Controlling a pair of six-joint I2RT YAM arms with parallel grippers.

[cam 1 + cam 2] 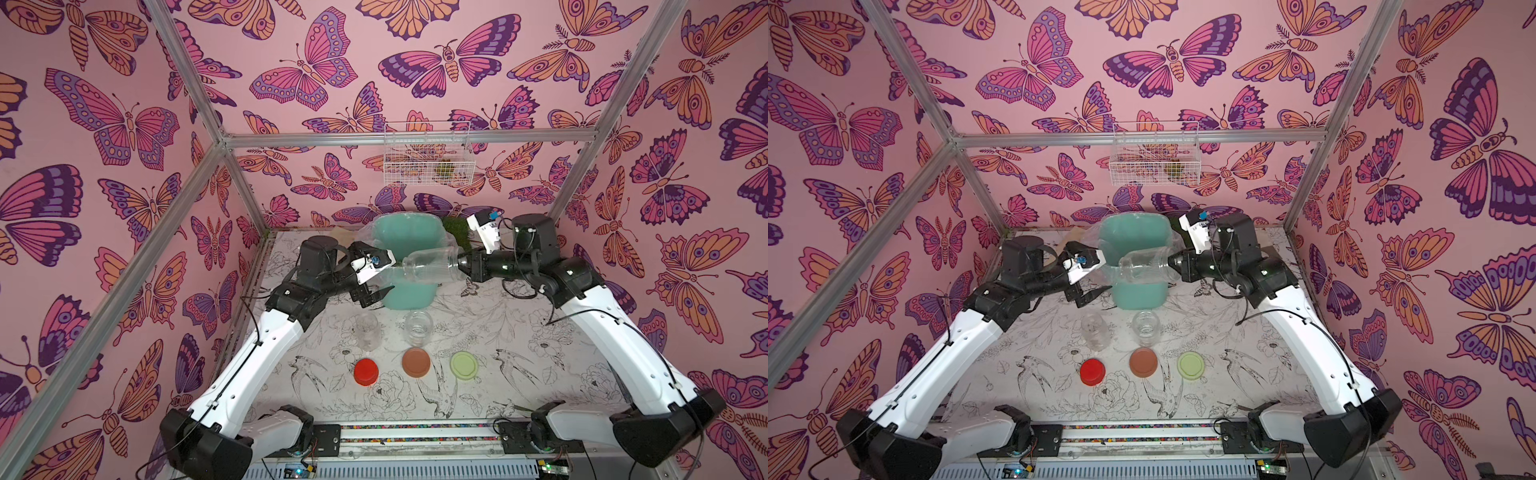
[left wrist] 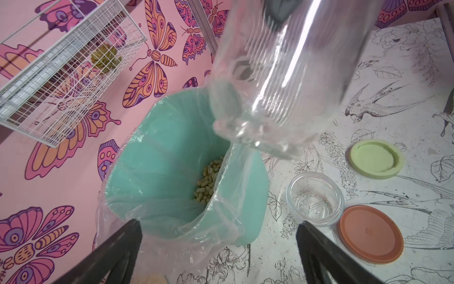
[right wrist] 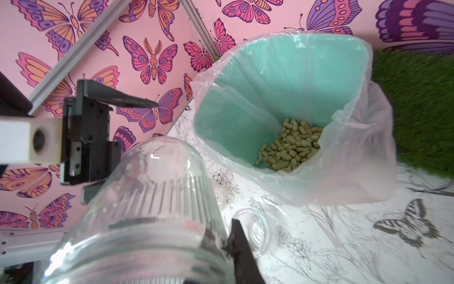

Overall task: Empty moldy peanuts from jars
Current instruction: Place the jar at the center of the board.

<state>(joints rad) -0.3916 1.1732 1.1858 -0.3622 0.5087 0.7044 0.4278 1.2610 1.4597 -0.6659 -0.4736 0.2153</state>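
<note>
Your right end effector is clenched on the rim of a jar, tipped sideways over the teal bin at the bench's far edge. That way the moldy peanuts land inside the bin, where they lie. Your left end effector hangs released beside the bin.

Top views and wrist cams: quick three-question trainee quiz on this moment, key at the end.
1. True or false: the peanuts lie inside the bin.
2. Which arm holds the tipped jar? A) left B) right C) neither
3. How many lids lie loose on the table?
Key: 1 true. 2 B, in the right fingers. 3 three: red lid, brown lid, green lid.
</note>
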